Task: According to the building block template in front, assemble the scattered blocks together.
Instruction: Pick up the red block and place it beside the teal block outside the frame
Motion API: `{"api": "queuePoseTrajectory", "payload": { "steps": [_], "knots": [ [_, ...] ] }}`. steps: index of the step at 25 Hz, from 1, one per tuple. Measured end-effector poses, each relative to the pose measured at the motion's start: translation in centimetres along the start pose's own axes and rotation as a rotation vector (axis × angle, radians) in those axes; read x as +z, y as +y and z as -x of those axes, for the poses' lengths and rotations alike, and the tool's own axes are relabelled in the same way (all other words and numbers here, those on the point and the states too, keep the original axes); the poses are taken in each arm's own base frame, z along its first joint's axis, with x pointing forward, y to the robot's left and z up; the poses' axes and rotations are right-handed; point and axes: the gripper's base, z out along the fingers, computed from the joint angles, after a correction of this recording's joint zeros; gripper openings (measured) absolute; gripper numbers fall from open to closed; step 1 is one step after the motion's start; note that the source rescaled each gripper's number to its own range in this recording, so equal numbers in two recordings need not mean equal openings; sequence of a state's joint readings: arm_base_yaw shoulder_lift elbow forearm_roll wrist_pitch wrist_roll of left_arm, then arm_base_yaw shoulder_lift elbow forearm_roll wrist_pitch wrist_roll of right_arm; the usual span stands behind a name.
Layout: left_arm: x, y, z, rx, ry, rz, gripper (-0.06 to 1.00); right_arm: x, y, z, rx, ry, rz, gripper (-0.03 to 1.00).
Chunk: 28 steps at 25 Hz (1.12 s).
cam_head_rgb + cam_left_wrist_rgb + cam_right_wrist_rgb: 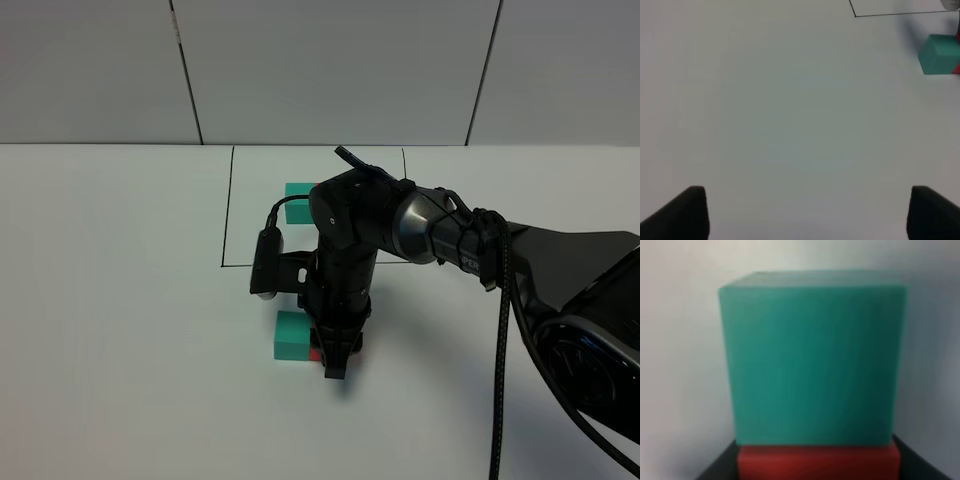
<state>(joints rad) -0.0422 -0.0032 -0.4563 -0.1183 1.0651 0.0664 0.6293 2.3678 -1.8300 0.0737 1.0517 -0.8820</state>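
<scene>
**As red meets green: right hand [335, 365] clamped on red cube [818, 462]**

Since the template [298, 200], inside its drawn rectangle farther back on the bench [120, 300], puts green on the left (its red half is hidden by the arm), the red cube is pressed flush against the green cube [812, 360], on its right. Join looks made; release not yet done. Left hand [807, 210] hangs over bare bench, fingers apart, out of the way.

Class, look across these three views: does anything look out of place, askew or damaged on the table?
Nothing stands out. The loose green cube sits flush against the red cube, neither tilted, and the template's green cube lies inside its drawn frame. The right arm hides the template's red half.
</scene>
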Motion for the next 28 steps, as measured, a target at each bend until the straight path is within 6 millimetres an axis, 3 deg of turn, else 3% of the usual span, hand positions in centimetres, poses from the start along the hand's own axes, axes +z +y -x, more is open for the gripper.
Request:
{"api": "queuePoseTrajectory", "payload": {
  "steps": [24,26,27,28],
  "knots": [
    [0.00,0.00,0.00,0.000,0.000,0.000,0.80,0.06,0.30,0.47,0.020,-0.017,0.002,0.00],
    [0.00,0.00,0.00,0.000,0.000,0.000,0.80,0.06,0.30,0.47,0.021,-0.017,0.002,0.04],
    [0.00,0.00,0.00,0.000,0.000,0.000,0.80,0.06,0.33,0.51,0.022,-0.016,0.002,0.12],
    [0.00,0.00,0.00,0.000,0.000,0.000,0.80,0.07,0.45,0.60,0.018,-0.015,0.004,0.27]
  ]
}}
